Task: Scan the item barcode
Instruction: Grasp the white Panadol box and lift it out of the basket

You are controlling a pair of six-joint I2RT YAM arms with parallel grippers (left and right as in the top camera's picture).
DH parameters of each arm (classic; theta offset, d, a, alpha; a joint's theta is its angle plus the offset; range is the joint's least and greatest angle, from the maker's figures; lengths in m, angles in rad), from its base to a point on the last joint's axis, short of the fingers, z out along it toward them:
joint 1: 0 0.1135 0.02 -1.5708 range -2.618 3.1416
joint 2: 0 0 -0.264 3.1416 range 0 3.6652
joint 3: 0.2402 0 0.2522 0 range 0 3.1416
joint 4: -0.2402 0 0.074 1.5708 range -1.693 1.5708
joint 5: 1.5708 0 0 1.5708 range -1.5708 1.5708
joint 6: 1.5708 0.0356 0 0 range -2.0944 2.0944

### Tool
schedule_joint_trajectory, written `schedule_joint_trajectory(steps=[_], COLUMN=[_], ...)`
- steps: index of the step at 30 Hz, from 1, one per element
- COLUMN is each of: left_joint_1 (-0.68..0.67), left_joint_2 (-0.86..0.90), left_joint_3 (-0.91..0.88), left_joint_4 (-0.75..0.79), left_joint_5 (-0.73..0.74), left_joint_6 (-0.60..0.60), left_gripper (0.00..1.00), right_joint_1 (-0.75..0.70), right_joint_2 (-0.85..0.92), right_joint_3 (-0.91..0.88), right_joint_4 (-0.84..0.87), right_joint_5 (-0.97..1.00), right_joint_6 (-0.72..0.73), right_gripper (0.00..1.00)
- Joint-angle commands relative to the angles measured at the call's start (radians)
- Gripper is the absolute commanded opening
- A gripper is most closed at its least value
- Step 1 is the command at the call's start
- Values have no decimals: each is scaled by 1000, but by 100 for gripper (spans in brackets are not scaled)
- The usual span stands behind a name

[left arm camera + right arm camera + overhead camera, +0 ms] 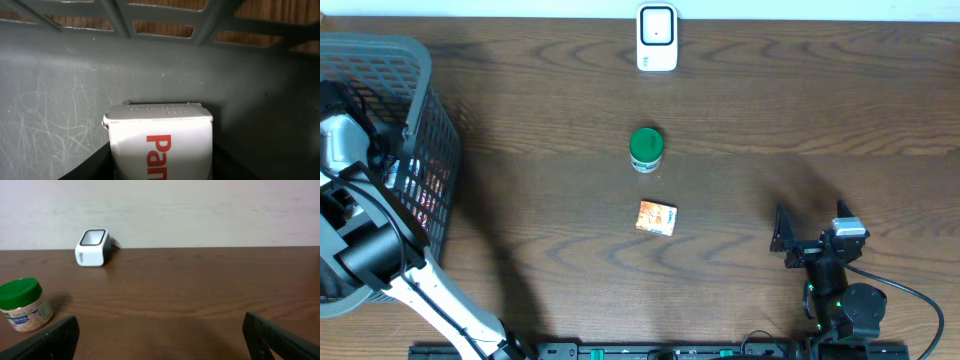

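White carton [159, 142], red-lettered, sits in the basket [438, 110] at nine o'clock. It is likely light and crushable, so I'd pinch its flat sides. My left gripper [160, 167] straddles it (gripping? I cannot tell); the right gripper [162, 340] gapes empty.

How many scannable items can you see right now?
3. A green-lidded jar at table centre; a small orange box nearer the robot; a white carton with red lettering inside the basket, in the left wrist view. The basket may hide more.

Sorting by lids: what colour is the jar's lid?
Green lid, best seen in the right wrist view.
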Motion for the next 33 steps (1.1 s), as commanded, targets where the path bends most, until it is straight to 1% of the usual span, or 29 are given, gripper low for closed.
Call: schedule_joint_trajectory(steps=[1, 6, 10, 15, 22, 24, 26, 30, 33], left_joint_1=[1, 4, 4, 4, 4, 3, 3, 0, -31], left_joint_2=[33, -42, -164, -389, -725, -833, -911, -1014, -1046], left_joint_3=[-37, -26, -8, -6, -7, -7, -7, -7, -7], left_joint_4=[-20, -68, -101, -110, -124, -137, -158, -227, -299], left_joint_5=[52, 52, 51, 50, 64, 114, 194, 405, 518], left_joint_6=[47, 56, 109, 182, 186, 186, 186, 186, 186], left_gripper=[50, 50, 51, 50, 52, 54, 54, 54, 54], right_joint_1=[7, 7, 7, 7, 7, 7, 7, 7, 7], right_joint_2=[-3, -3, -3, -3, -3, -3, -3, -3, -3], right_joint_3=[-1, -1, -1, -1, -1, -1, -1, -1, -1], right_joint_4=[-4, -4, -4, -4, -4, -4, -4, -4, -4], right_joint_5=[2, 2, 2, 2, 2, 2, 2, 2, 2], right_joint_6=[13, 13, 13, 13, 13, 13, 13, 13, 13], right_gripper=[99, 99, 99, 99, 99, 99, 99, 99, 99])
